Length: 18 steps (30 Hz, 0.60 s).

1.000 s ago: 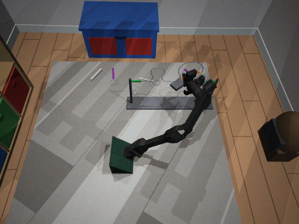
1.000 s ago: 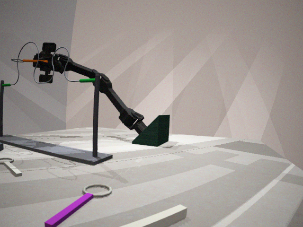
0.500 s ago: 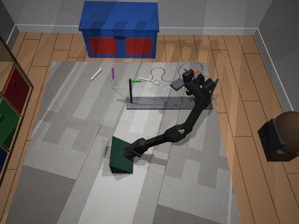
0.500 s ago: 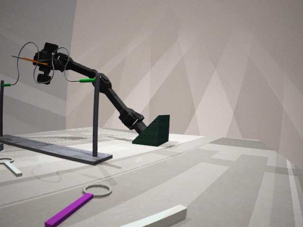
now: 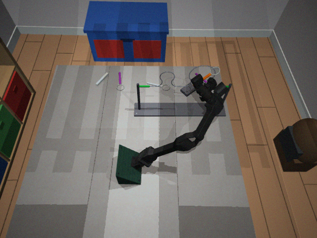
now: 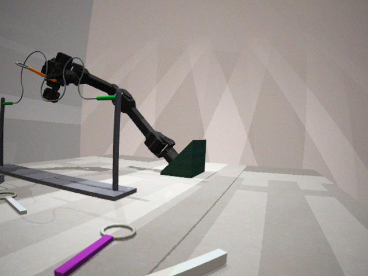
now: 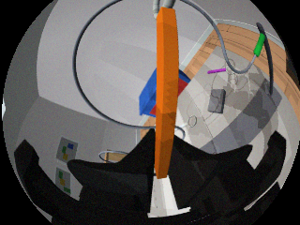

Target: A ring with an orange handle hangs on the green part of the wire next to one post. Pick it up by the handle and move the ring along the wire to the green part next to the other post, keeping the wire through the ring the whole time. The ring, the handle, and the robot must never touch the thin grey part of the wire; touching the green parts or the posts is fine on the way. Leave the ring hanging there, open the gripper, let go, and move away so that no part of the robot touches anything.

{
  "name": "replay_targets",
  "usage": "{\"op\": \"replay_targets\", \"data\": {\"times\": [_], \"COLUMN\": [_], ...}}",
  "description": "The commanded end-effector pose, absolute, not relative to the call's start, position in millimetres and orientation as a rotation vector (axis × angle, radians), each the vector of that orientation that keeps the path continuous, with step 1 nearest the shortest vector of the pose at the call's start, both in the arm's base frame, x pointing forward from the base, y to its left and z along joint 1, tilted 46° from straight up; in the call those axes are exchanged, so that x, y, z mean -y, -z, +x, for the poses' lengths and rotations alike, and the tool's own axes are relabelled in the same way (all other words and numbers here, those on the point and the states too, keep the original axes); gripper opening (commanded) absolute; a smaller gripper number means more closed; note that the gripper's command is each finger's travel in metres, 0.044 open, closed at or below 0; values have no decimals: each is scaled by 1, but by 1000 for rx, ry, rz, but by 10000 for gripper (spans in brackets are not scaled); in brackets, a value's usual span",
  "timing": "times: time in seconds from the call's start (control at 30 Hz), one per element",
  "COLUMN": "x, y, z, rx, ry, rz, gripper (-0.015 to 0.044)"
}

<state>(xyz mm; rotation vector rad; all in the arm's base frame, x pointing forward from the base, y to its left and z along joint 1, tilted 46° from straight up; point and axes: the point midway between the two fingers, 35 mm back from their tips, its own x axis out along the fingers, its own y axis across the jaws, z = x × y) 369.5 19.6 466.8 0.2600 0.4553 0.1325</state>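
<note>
Biggest first: the grey mat [image 5: 64, 128] [image 6: 282, 222] [image 7: 196, 104] has a blue cabinet [image 5: 128, 16] [image 7: 148, 91] with red panels past its edge. The black arm [image 5: 163, 149] [image 6: 139, 120] reaches out from a dark green wedge [image 5: 125, 163] [image 6: 193, 163] towards one end of the wire rig. That rig's got a long grey base [image 5: 151, 112] [image 6: 89, 188] [image 7: 234, 127], with a nearer post [image 5: 226, 92] [image 6: 2, 133] [image 7: 269, 66] on the arm's working side and a farther post [image 5: 138, 95] [image 6: 117, 142] at the other end. The curvy wire [image 5: 174, 77] [image 6: 84, 71] [image 7: 75, 61] runs between them, green at both ends.

The black fingers [image 5: 202, 83] [image 6: 49, 71] are clamped on the orange handle [image 5: 206, 76] [image 6: 37, 72] [image 7: 167, 84], which is up in the air and tilted in the exterior view. Its ring [image 5: 214, 74] [image 6: 16, 63] [image 7: 156, 7] is around the thin grey stretch, on the big loop nearer the nearer post, so well short of the far green bit. Can't tell if it's touching the wire, tbh. Down low there's also a purple handle [image 5: 119, 78] [image 6: 84, 255] on a pale ring, lying flat, and a loose white stick [image 5: 102, 78] [image 6: 202, 264] just beside it.
</note>
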Motion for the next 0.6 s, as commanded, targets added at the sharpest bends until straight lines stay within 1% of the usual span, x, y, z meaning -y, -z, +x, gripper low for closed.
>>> {"op": "replay_targets", "data": {"times": [0.0,0.57], "x": [-18,-9], "y": [-466,-464], "z": [370,371], "rx": [-453,-430], "ry": [-117,-53], "rz": [200,-25], "gripper": [-150,-150]}}
